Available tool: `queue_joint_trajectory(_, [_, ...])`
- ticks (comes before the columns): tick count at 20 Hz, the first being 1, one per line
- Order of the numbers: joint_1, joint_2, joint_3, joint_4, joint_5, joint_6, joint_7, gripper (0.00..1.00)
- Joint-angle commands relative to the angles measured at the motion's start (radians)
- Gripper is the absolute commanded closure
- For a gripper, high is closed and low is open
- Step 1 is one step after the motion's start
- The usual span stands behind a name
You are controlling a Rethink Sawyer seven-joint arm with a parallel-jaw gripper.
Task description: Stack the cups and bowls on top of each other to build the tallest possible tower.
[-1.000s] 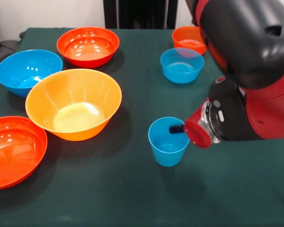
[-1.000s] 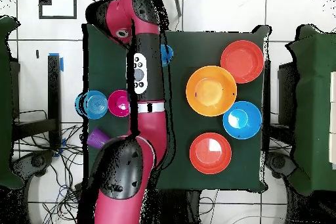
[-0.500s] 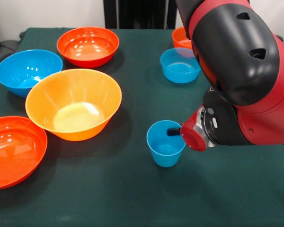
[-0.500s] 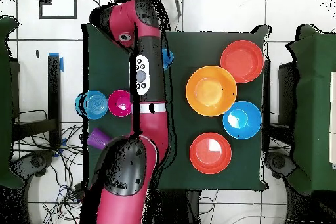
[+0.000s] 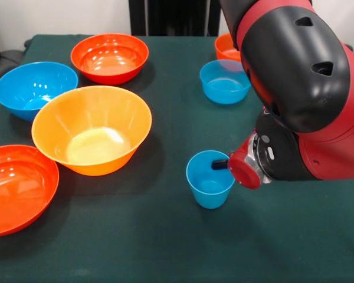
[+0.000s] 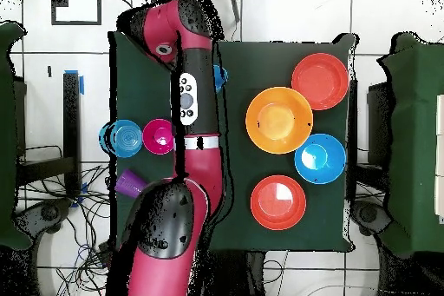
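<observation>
Blue tapered plastic cup (image 5: 210, 178) hangs from the gripper just above the green tabletop (image 5: 165, 236), at 4 o'clock from the large yellow-orange plastic bowl (image 5: 92, 128). Tool (image 5: 220, 164) grips its rim. Nothing looks stacked yet.

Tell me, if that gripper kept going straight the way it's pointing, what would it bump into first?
The gripper points sideways and down across the small light blue plastic cup, with its black tip already over the rim. Going on, the held cup would probably meet the green tabletop first, though depth is hard to judge.
</observation>
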Motion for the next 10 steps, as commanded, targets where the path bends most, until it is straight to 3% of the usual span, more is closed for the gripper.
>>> queue_joint_trajectory(1, [-0.028,-0.017,0.013,0.066,0.010,-0.088,-0.223,1.00])
queue_joint_trajectory(10, [-0.029,-0.021,0.009,0.060,-0.002,-0.119,-0.209,1.00])
